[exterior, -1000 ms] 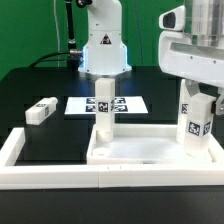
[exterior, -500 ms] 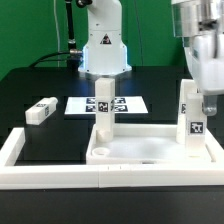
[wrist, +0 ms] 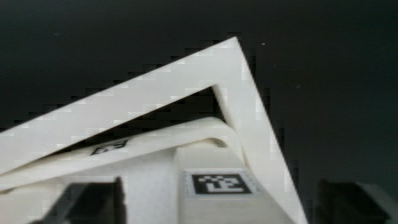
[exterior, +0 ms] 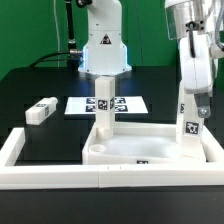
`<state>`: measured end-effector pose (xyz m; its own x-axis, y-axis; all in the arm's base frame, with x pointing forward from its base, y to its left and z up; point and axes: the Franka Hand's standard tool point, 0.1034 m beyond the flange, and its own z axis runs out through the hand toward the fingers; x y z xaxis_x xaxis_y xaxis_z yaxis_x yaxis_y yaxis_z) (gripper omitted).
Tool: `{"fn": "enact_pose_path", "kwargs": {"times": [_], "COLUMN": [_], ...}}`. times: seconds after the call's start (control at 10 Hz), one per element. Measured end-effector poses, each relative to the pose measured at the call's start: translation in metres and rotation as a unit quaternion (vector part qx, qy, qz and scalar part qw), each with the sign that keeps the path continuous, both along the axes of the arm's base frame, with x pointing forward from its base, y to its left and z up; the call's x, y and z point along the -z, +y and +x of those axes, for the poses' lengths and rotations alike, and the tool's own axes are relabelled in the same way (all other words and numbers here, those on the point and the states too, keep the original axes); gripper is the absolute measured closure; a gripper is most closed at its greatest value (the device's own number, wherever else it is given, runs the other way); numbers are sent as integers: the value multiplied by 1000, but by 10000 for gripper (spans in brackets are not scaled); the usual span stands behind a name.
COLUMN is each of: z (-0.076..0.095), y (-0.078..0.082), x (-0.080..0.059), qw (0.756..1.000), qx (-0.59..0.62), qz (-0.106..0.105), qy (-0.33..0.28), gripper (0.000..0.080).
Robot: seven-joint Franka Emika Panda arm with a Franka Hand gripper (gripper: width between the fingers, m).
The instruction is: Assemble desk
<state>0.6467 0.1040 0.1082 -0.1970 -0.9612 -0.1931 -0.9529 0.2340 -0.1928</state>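
The white desk tabletop (exterior: pixel 140 150) lies tray-like near the front of the exterior view. One block leg (exterior: pixel 103 112) stands upright at its left rear corner. A second leg (exterior: pixel 190 130) (wrist: pixel 214 160) stands at its right side, tag facing the camera. My gripper (exterior: pixel 195 100) (wrist: pixel 222 205) reaches down over this right leg from above. In the wrist view the dark fingers (wrist: pixel 89 200) stand on either side of the leg with thin gaps, so the gripper is open. A loose leg (exterior: pixel 41 110) lies on the black table at the exterior view's left.
The marker board (exterior: pixel 130 103) lies flat behind the tabletop. Long low white bars (exterior: pixel 60 178) fence the front and the left side. The robot base (exterior: pixel 103 50) stands at the back centre. A round hole (exterior: pixel 95 152) shows in the tabletop's front left corner.
The jaws have spread apart from the right leg, which stays standing on the tabletop. The hand has turned in place.
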Motion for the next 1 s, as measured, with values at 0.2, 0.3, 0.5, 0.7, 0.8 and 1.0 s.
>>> {"fn": "enact_pose_path", "kwargs": {"times": [0.2,0.3,0.5,0.7,0.8,1.0], "z": [2,2,-1,-5,-6,-7], "y": [-5,-10,-11,-18,-20,-20], "x": [-4,-6,-3,1,3,5], "qw": [989,989,973,909,881,869], "qx": [-141,-128,-210,-400,-457,-479], "qz": [-27,-53,-78,-108,-108,-109], "qy": [-20,-53,-58,-50,-50,-52], "gripper": [157,152,152,150,150,150]}}
